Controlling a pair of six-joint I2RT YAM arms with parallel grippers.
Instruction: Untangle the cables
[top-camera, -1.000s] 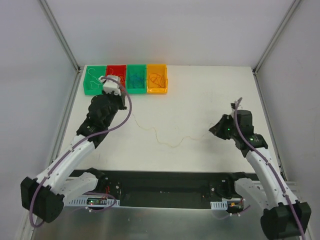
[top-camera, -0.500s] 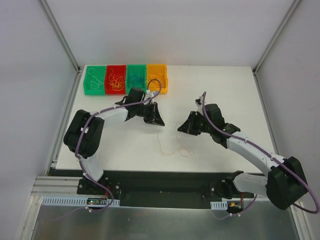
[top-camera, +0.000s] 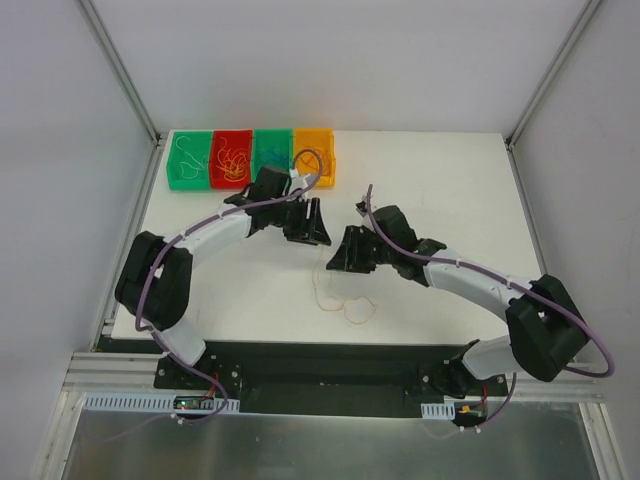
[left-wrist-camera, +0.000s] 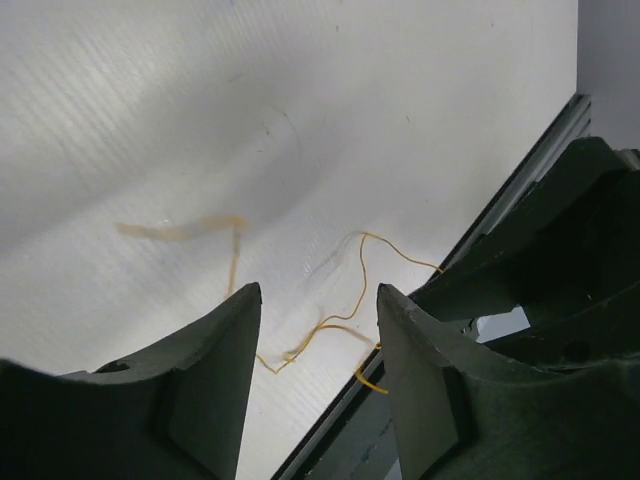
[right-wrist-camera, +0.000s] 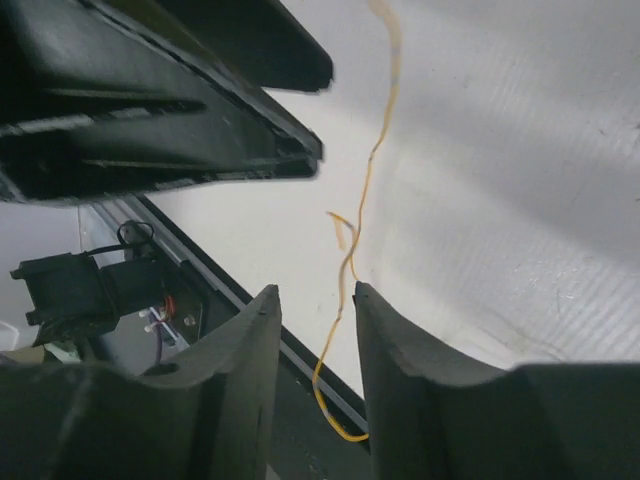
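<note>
A thin yellow cable (top-camera: 345, 305) lies in small loops on the white table (top-camera: 450, 190), just in front of both grippers. My left gripper (top-camera: 312, 230) and right gripper (top-camera: 340, 255) hover close together above the table's middle. In the left wrist view the left gripper (left-wrist-camera: 318, 295) is open, and the yellow cable (left-wrist-camera: 360, 270) shows beyond its fingers, partly blurred. In the right wrist view the right gripper (right-wrist-camera: 315, 290) is open, and the yellow cable (right-wrist-camera: 350, 265) runs down through the gap between its fingers. Whether it touches a finger I cannot tell.
Four bins stand in a row at the table's back left: green (top-camera: 181, 178), red (top-camera: 216, 140), teal-green (top-camera: 273, 182) and orange (top-camera: 315, 183), each with coiled cables inside. The table's front edge (top-camera: 300, 342) meets a black rail just in front of the loops.
Both arms swung in from the sides and the grippers now nearly meet at the middle. The cable, stretched across the table a second ago, has bunched into small loops.
</note>
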